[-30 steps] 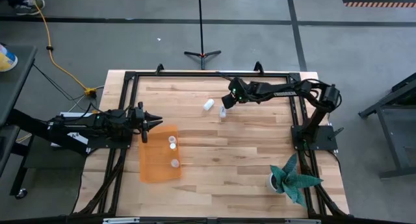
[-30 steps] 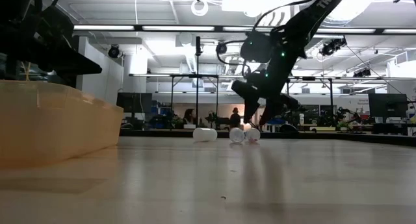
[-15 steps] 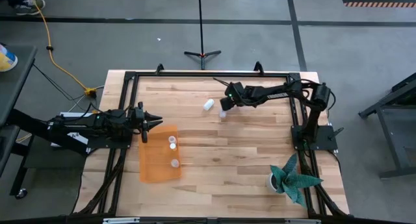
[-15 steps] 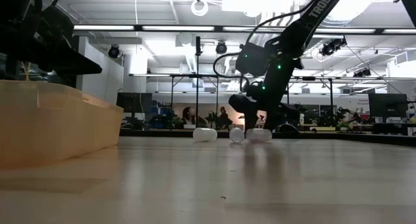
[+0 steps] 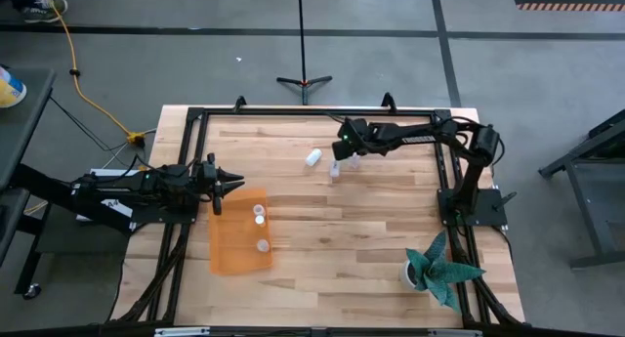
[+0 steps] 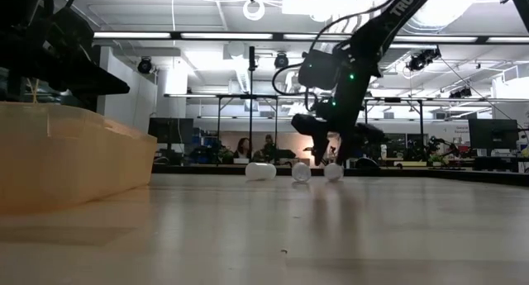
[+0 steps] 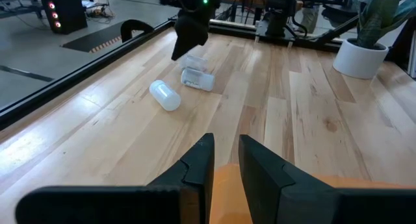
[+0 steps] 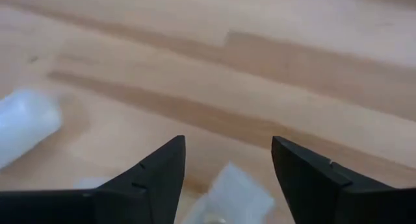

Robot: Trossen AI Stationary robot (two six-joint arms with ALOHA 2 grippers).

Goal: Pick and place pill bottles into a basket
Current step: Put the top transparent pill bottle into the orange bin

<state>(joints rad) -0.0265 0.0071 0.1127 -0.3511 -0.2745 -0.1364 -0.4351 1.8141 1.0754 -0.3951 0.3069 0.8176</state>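
Three small white pill bottles lie on their sides at the table's far middle [image 5: 312, 158] [image 5: 335, 168] [image 5: 352, 164]; the low view shows them in a row [image 6: 260, 171] [image 6: 302, 172] [image 6: 333, 171]. My right gripper [image 8: 227, 143] is open and hangs just above the rightmost one [image 8: 229, 197], one finger on either side of it. The orange basket [image 5: 234, 254] lies at the left with three bottles in it [image 5: 259, 213] [image 5: 262, 245]. My left gripper [image 7: 225, 141] waits over the basket's far left corner, empty, with a narrow gap between its fingers.
A white pot with a teal plant [image 5: 415, 272] stands at the near right corner. A black frame [image 5: 312, 112] runs along the table's far edge and sides. Bare wood lies between the basket and the loose bottles.
My right gripper dipped down toward the loose bottles, reaching a little to the table's left, then rose slightly and drew back. The rightmost loose bottle has shifted a little toward the table's right; the other two stayed put.
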